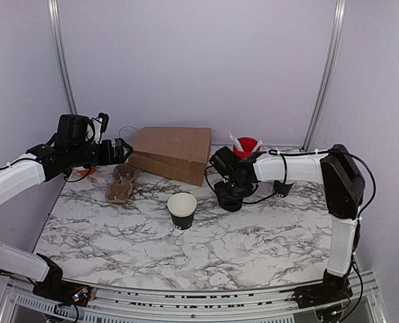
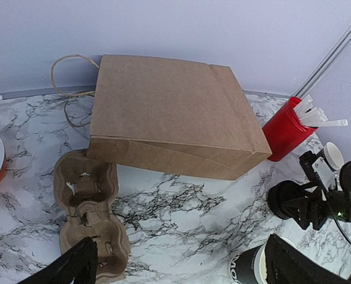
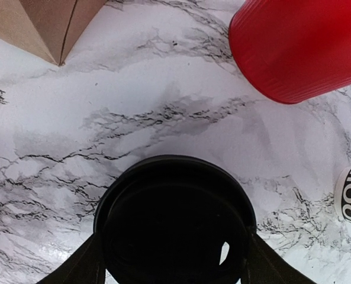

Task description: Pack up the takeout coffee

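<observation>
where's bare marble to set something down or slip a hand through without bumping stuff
Widest free patch: the near half of the table, between the black cup and the arm bases. Also the left strip in front of the cup carrier. Crowded at the back: paper bag, red cup, lid under the right hand.

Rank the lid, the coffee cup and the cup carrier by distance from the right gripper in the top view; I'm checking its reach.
1. The lid: right under the right gripper, between its fingers.
2. The coffee cup: to the left, mid-table.
3. The cup carrier: farther left still, toward the back.
</observation>
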{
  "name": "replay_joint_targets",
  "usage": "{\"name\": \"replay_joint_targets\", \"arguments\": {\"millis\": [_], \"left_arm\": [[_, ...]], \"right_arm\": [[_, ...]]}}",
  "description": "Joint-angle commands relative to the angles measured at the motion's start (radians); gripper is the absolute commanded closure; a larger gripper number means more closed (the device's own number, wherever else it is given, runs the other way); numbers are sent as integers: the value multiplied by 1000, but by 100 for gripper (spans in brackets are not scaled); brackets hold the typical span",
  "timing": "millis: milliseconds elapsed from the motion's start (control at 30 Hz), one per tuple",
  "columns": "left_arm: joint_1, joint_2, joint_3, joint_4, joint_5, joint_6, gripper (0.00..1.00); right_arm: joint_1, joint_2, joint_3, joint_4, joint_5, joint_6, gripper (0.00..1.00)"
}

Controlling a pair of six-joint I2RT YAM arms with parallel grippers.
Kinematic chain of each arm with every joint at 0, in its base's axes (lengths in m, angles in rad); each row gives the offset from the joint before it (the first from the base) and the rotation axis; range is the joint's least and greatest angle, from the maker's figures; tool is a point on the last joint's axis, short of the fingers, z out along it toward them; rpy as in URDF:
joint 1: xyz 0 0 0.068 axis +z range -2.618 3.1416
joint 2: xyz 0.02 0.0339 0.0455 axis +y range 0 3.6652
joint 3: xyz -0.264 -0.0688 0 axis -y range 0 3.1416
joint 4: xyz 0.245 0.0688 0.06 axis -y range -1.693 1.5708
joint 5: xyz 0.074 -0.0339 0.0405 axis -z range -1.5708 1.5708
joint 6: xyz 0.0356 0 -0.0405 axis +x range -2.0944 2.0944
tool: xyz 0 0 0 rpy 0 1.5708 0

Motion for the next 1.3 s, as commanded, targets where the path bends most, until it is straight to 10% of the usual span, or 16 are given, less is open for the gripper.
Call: {"name": "replay_joint_targets", "arguments": {"millis": [0,1267], "left_arm": [[5,-2,-6,4,7,5,1],[-25,66,-16,85,207,-168,1]], "right_arm": [[-21,-79,-13,34,-48,11,35],[-172,-193,-272,344,-412,39,26]]}}
